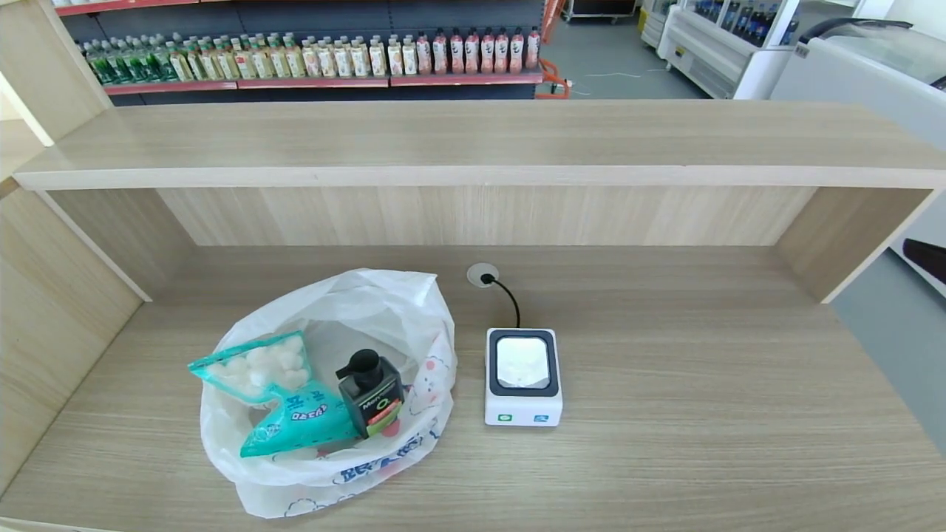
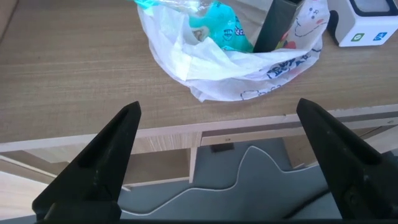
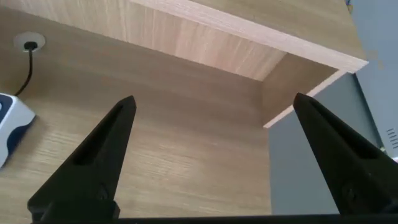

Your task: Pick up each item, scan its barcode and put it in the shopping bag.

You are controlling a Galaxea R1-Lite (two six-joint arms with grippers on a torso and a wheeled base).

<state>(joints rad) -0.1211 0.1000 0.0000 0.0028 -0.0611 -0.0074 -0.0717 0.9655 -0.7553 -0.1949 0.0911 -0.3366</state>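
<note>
Shopping bag [image 1: 325, 451], white plastic with printed cartoon figures, is lying open on the tabletop [image 1: 702, 428], toward the robot's left. A teal packet [image 1: 284, 414] with white balls showing through its clear upper part is resting inside the bag, its top corner poking over the left rim. A dark pump bottle [image 1: 372, 395] is leaning just beside the packet, touching it, also inside the bag. The white barcode scanner [image 1: 522, 377] is sitting just to the right of the bag, its glass window facing up. Its black cable [image 1: 508, 295] is running back into a round hole [image 1: 482, 275] in the tabletop.

The left claw [image 2: 219, 106] is hanging over the near edge of the tabletop with its fingers spread wide, gripping nothing; the bag is lying ahead of it. The right claw [image 3: 214, 99] is hovering above the bare right part of the tabletop, likewise spread wide and carrying nothing, with the scanner off to its side. A store shelf [image 1: 318, 80] lined with drink bottles is standing behind the raised counter ledge [image 1: 480, 140].
</note>
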